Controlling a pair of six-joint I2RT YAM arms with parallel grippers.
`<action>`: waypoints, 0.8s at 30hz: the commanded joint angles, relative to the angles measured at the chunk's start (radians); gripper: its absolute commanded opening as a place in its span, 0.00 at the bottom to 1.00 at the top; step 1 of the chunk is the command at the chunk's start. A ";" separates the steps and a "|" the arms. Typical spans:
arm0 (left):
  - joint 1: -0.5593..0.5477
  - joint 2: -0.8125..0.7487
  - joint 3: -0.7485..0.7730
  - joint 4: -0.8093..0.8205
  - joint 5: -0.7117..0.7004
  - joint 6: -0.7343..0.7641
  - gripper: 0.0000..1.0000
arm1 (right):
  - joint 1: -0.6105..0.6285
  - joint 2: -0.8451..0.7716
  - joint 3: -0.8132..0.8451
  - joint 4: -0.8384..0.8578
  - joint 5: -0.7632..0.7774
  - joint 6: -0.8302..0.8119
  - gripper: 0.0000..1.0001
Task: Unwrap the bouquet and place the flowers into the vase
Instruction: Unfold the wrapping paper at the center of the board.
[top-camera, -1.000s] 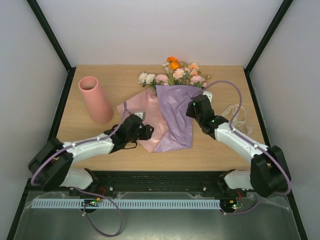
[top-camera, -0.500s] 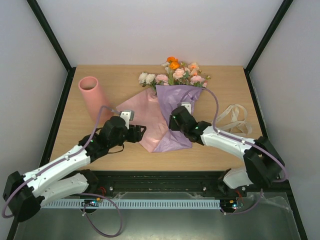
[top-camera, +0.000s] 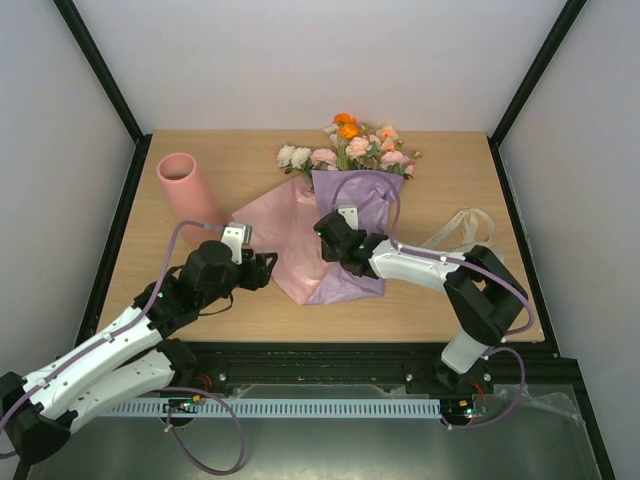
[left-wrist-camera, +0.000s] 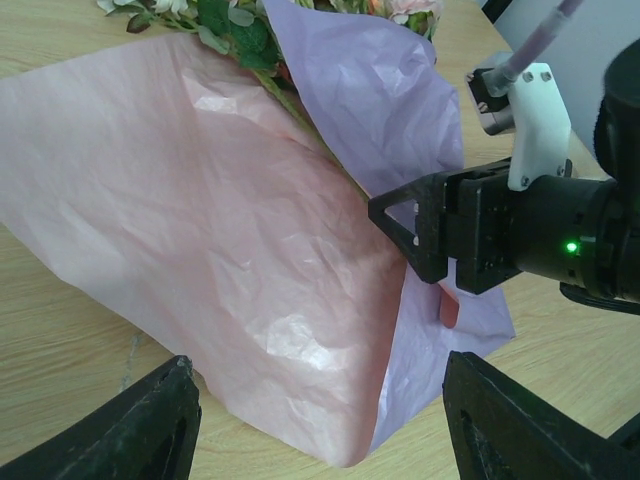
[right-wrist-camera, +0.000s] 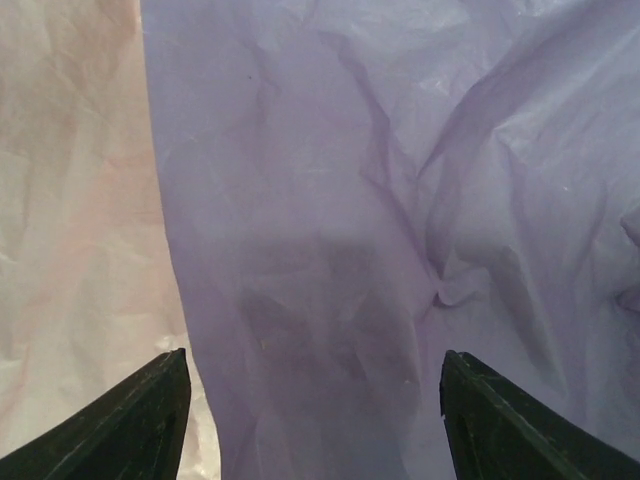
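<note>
Wide-open, empty left fingers (left-wrist-camera: 150, 420) should stay clear while part-open, empty right fingers (right-wrist-camera: 140, 410) pinch the lilac sheet (right-wrist-camera: 330, 200).

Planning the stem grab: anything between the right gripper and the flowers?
Yes: the lilac wrapping sheet lies directly under the right gripper, covering the stems; of the flowers only blooms show past its far edge.

LIGHTING AND IMAGE QUALITY

Lighting is bright, even and diffuse, from overhead. The salmon-pink matte cylinder vase (top-camera: 188, 195) casts a faint shadow on the light wooden tabletop (top-camera: 250, 160). In the right wrist view a soft dark shadow lies on the crumpled lilac wrapping sheet (right-wrist-camera: 330, 250); focus there is slightly soft.
</note>
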 joint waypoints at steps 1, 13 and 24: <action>-0.002 0.016 -0.013 -0.009 -0.010 0.017 1.00 | 0.010 0.067 0.065 -0.076 0.076 -0.011 0.65; -0.002 0.004 -0.013 -0.006 0.000 0.021 1.00 | 0.012 0.094 0.102 -0.147 0.214 0.001 0.27; -0.002 0.024 -0.004 -0.015 0.029 0.031 1.00 | 0.011 -0.069 -0.003 -0.153 0.313 0.013 0.01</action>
